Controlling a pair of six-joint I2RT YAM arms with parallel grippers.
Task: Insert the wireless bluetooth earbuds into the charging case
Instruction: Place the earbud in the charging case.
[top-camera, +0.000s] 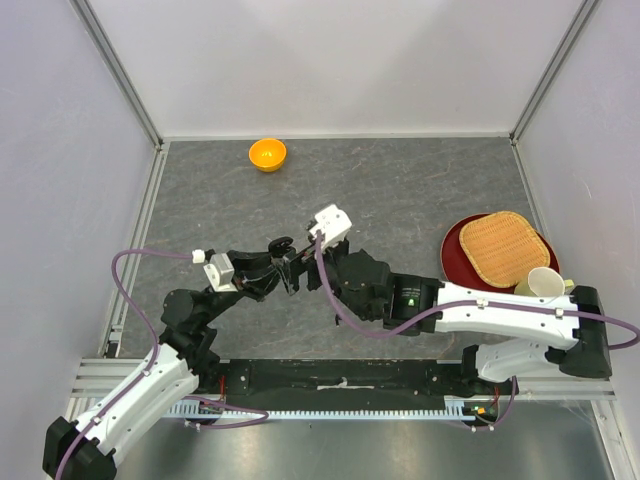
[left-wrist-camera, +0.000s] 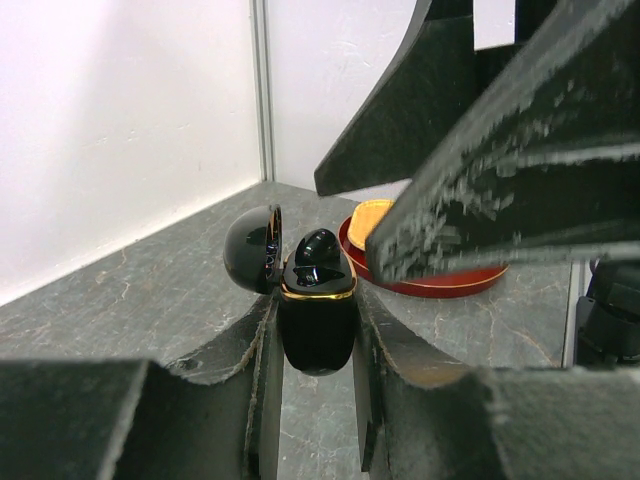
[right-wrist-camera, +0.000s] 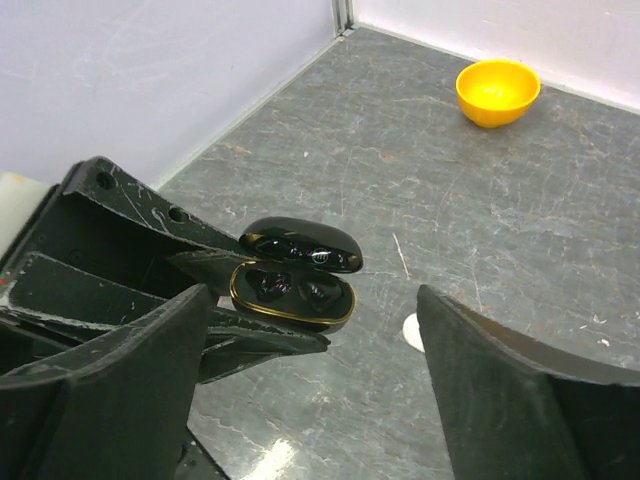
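- Left tool (left-wrist-camera: 316, 345) clamped on the lower body of the charging case (left-wrist-camera: 318, 318), with the case upright between both fingers and held clear of the surface (top-camera: 420, 190).
- Case lid (left-wrist-camera: 252, 248) hinged open to one side, with a gold rim around the mouth of the case.
- Two black earbuds (right-wrist-camera: 320, 293) seated side by side in the wells in the right wrist view; one glossy bud top poking above the rim in the left wrist view.
- Right tool (right-wrist-camera: 315, 400) spread wide and gripping nothing, facing the open case at close range without touching it.
- Small white piece (right-wrist-camera: 410, 331) on the surface beyond the case, partly hidden by a right finger; too little seen to call it an earbud.
- Orange bowl (top-camera: 267, 154) near the rear wall, well apart from both arms.
- Red plate (top-camera: 455, 255) at the right side of the surface, carrying a woven mat (top-camera: 505, 245), with a pale cup (top-camera: 545, 283) at its near rim.
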